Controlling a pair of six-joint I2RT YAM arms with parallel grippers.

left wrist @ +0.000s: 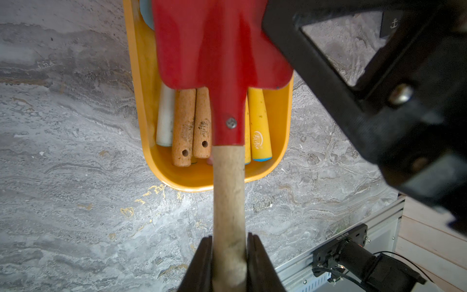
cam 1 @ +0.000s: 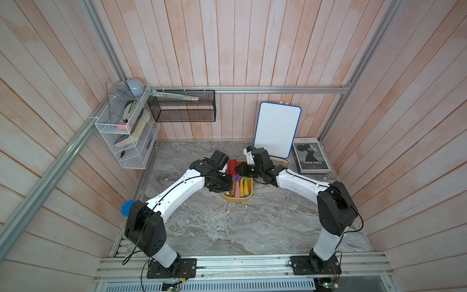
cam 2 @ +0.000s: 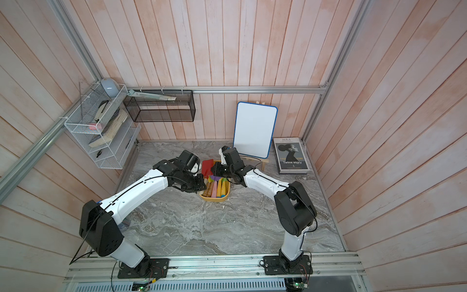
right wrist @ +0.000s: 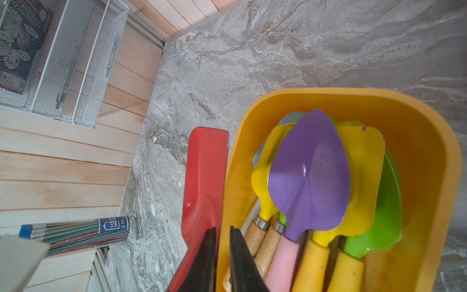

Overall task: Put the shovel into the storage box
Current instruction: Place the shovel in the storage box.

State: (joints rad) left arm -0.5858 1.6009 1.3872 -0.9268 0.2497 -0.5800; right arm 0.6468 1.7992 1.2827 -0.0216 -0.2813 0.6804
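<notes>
The left claw is clamped on the wooden handle of the red-bladed shovel, which hangs over the shallow yellow-orange plastic storage box at mid-frame in a top view; the right claw stands nearly closed beside the box wall, and I cannot tell if it grips anything; lowering and release remain.

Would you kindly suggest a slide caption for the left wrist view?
Left gripper grips the red shovel by its wooden handle, the tool-filled storage box beyond its blade.

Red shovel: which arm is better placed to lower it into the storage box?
Left. The left tool grips the shovel by its wooden handle, blade above the storage box. The right tool just sits at the box rim.
</notes>
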